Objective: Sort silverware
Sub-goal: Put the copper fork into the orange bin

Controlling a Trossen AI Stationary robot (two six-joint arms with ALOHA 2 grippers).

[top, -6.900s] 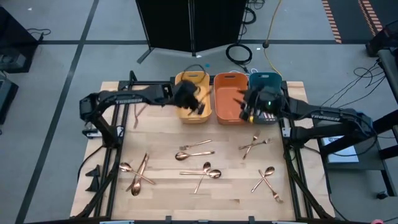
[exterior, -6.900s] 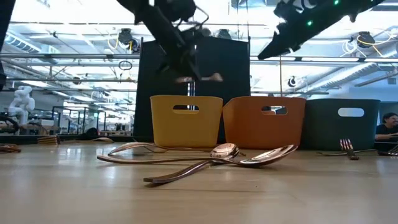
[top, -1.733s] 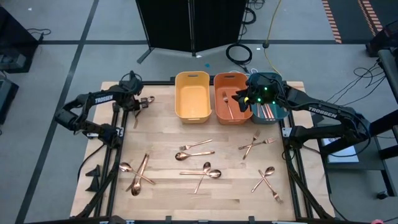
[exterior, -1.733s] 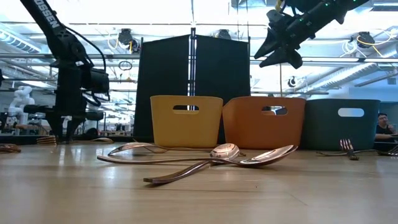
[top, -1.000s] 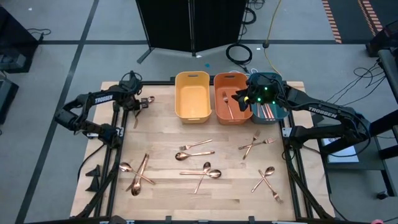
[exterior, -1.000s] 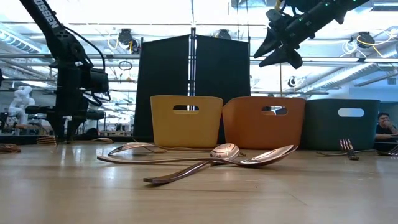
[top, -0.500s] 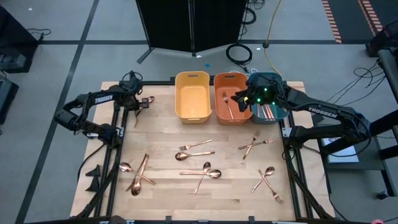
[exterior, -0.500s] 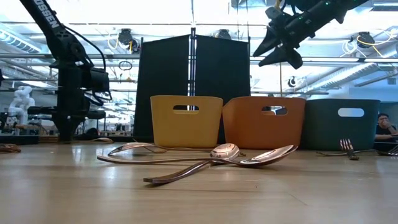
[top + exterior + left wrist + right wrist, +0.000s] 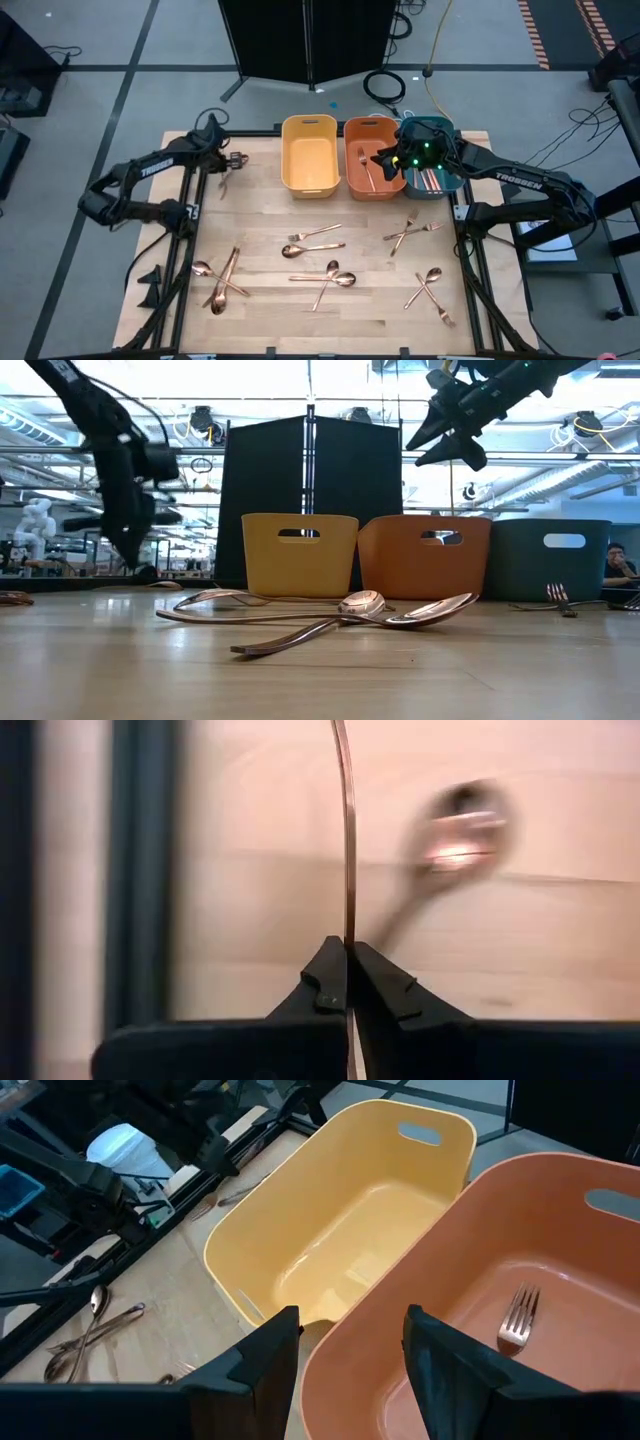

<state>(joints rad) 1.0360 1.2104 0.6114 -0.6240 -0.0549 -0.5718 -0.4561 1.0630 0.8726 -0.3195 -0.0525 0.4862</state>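
Fingers point(image 9: 325, 982) of the left gripper point(image 9: 228, 163) are pinched onto a thin copper utensil handle point(image 9: 348, 840) at the table's far left corner. The right gripper point(image 9: 345, 1345) is held with fingers spread above the orange bin point(image 9: 368, 158), where a fork point(image 9: 515, 1316) lies. The yellow bin point(image 9: 308, 155) stands beside it. Loose silverware point(image 9: 320, 275) is scattered across the wooden table point(image 9: 270, 215)

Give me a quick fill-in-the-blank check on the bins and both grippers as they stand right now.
1. The yellow bin holds ____ silverware.
2. The fork lies in the ____ bin.
3. The left gripper is shut on a thin ____-coloured utensil.
4. The right gripper, above the orange bin, has its fingers ____.

Missing words: no; orange; copper; open
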